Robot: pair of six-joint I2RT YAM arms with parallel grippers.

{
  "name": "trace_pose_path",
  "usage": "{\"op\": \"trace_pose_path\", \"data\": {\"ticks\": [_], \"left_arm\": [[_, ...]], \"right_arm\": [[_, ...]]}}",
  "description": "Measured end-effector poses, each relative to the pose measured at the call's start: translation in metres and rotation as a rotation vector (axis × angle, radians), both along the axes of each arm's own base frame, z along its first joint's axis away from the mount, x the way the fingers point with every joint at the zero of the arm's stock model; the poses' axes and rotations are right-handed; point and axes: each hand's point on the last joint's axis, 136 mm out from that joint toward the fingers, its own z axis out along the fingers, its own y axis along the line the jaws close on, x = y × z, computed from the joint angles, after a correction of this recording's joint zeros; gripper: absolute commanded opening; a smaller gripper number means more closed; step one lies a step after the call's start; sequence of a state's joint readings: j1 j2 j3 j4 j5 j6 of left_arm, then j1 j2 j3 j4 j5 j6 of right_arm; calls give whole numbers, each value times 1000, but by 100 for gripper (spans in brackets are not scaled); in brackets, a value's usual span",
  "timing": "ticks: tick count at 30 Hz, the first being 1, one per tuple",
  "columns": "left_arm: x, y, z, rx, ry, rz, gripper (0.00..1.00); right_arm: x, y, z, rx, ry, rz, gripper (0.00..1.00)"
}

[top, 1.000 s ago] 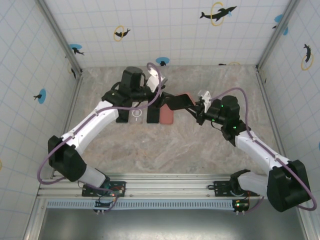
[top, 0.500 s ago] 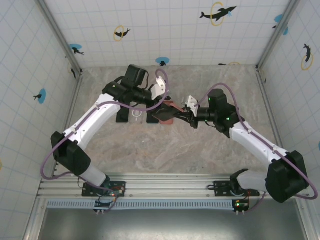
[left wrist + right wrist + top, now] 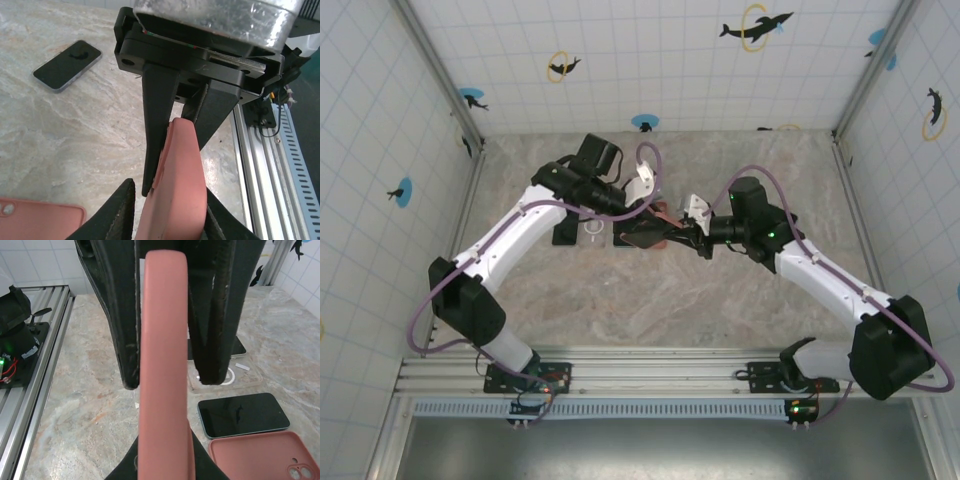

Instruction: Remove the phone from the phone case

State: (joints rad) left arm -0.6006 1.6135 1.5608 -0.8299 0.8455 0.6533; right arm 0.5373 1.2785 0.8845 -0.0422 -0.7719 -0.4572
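Note:
A pink phone case [image 3: 646,238] hangs in the air above the table's middle, held edge-on between the two arms. From above its face looks dark, which I take for the phone; in the wrist views the phone is hidden. My right gripper [image 3: 165,462] is shut on the near end of the case [image 3: 162,365]. My left gripper [image 3: 167,212] straddles the other end of the case [image 3: 180,175]. Its right finger lies against the case and its left finger [image 3: 117,210] stands a little off it. In the right wrist view small gaps show on both sides.
Below on the marble table lie a bare dark phone [image 3: 242,414], an empty pink case [image 3: 260,455] and a clear case with a white ring [image 3: 225,377]. Metal rails [image 3: 260,150] run along the near edge. Tiled walls close in the sides.
The right arm carried the pink case left toward the centre. The left gripper swung in to meet it and its jaws narrowed around the case's free end.

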Motion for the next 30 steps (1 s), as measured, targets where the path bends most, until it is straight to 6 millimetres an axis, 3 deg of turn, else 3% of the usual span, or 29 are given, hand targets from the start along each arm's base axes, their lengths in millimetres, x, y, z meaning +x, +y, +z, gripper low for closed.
{"op": "trace_pose_path", "data": {"ticks": [2, 4, 7, 9, 12, 16, 24, 30], "left_arm": [[-2, 0, 0, -3, -10, -19, 7], [-7, -1, 0, -6, -36, -51, 6], [-8, -1, 0, -9, -44, -60, 0], [-7, 0, 0, -8, -45, -57, 0], [-4, -2, 0, -9, -23, -27, 0], [6, -5, -2, -39, -13, 51, 0], [34, -4, 17, -265, 10, 373, 0], [70, -6, 53, -526, 168, 650, 0]], "right_arm": [[-1, 0, 0, 5, 16, 3, 4], [-5, 0, -1, 10, 51, 15, 5], [-6, 0, -1, 11, 56, 19, 16], [-6, 0, -1, 10, 55, 16, 28], [-1, 1, 4, 21, 7, 4, 54], [5, -6, 7, 56, -35, -50, 69], [20, -57, -9, 260, 102, -355, 78], [26, -74, 3, 552, 350, -527, 76]]}}
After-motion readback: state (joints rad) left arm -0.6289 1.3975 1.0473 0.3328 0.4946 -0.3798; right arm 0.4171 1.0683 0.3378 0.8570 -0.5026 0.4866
